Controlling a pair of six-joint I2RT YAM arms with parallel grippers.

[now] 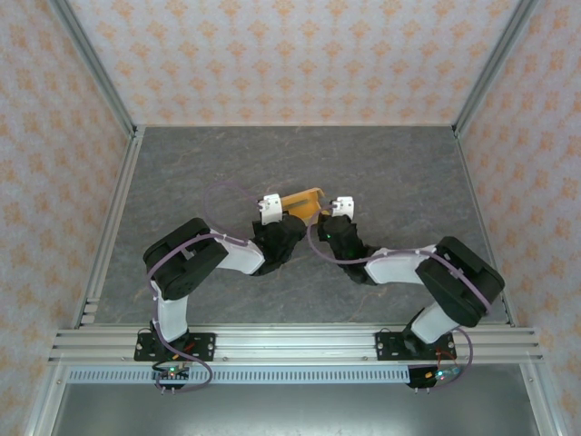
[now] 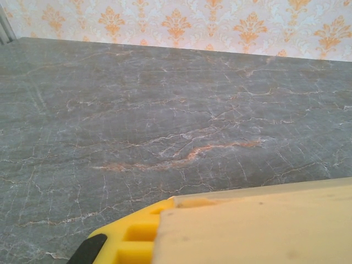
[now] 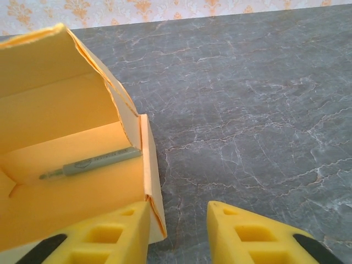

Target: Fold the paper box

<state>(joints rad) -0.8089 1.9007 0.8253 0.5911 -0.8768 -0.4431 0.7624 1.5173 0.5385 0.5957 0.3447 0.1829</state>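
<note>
The paper box [image 1: 300, 201] is orange-yellow card, partly folded, lying mid-table between both grippers. My left gripper [image 1: 267, 212] is shut on the box's left end. In the left wrist view one yellow finger [image 2: 130, 240] shows under a pale card panel [image 2: 258, 228], which hides the other finger. My right gripper [image 3: 177, 208] is open at the box's right end. The box's side wall [image 3: 152, 181] stands between its jaws, against the left finger [image 3: 113, 236], while the right finger [image 3: 258, 236] is apart over bare table. The lid flap [image 3: 49, 60] stands raised.
A thin grey pen-like thing [image 3: 91, 162] lies inside the box. The dark marbled table [image 1: 300, 163] runs free behind and to both sides of the box. Patterned walls and metal rails [image 1: 109, 218] bound the area.
</note>
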